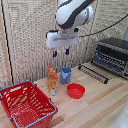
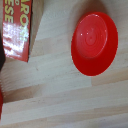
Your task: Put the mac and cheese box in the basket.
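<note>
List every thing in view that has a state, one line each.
gripping tool: open, hanging above the carton, holding nothing.
mac and cheese carton: upright on the table, not gripped.
container: nothing seen inside.
blue cup: upright, mouth up.
red bowl: right way up, empty.
toaster oven: door open.

The bulky white-and-grey arm (image 1: pixel 74 14) is reaching in from the top of the exterior view — wrist bent so the gripping tool (image 1: pixel 61 51) is pointing straight down. Its two blue-tipped fingers (image 1: pixel 54 52) are hanging parted (a clear gap between them), gripping nothing — poised in mid-air.
</note>
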